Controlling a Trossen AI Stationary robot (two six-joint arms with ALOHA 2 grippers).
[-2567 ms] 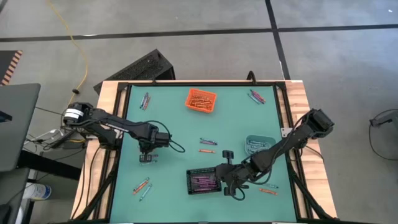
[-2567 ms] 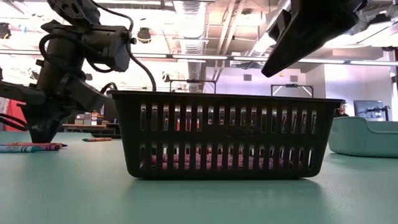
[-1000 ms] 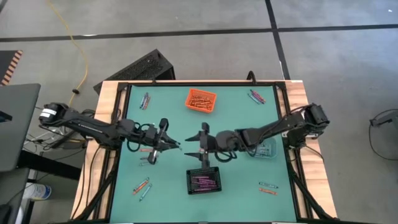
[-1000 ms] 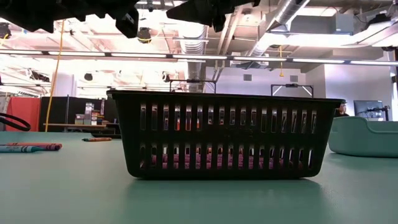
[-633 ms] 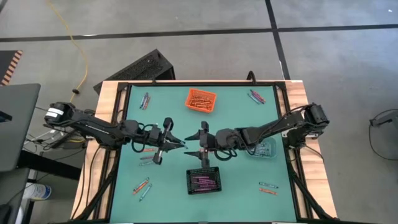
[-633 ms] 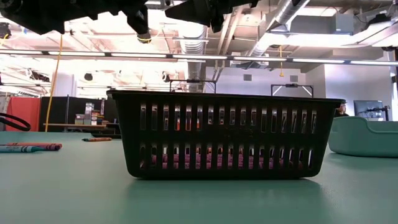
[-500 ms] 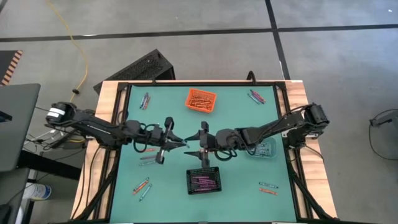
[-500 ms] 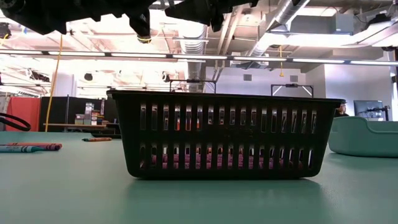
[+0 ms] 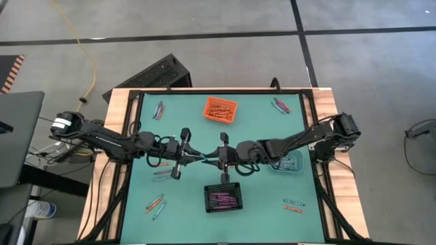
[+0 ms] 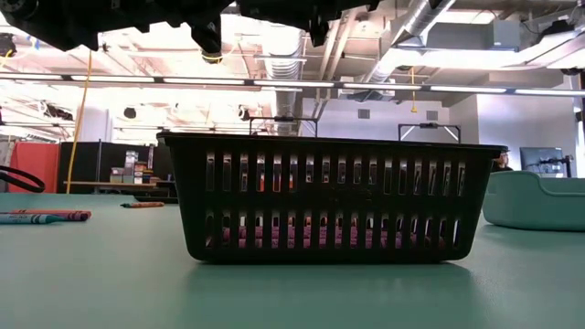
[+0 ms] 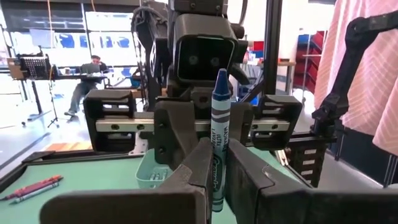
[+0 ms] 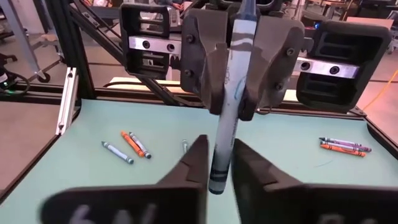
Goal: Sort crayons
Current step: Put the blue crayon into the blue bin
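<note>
A blue crayon (image 11: 220, 118) stands upright, tip up, in my left gripper (image 11: 217, 152), which is shut on it above the table's middle (image 9: 201, 158). My right gripper (image 9: 209, 160) faces it from the table's right. Its open fingers (image 12: 198, 155) stand close on either side of the crayon's lower end (image 12: 217, 174). Whether they touch it, I cannot tell. Both grippers hang above and behind the black bin (image 9: 223, 198), which holds purple crayons. My left gripper pinches the blue crayon between its two fingers (image 11: 200, 163), on the paper wrap around its lower middle (image 11: 216, 169). The fingers come level from the table's left and lie across the crayon. The crayon stands upright, lifted clear of the table.
An orange bin (image 9: 220, 109) stands at the far middle and a teal bin (image 9: 287, 160) at the right. Loose crayons lie at the far left (image 9: 159, 109), far right (image 9: 279, 105), near left (image 9: 157, 203), near right (image 9: 293, 206) and under my left arm (image 9: 162, 175).
My left gripper has carried the upright blue crayon toward the table's right, up to my right gripper. The crayon's lower end now stands between the right gripper's fingers. My right gripper has risen and moved in toward the table's middle.
</note>
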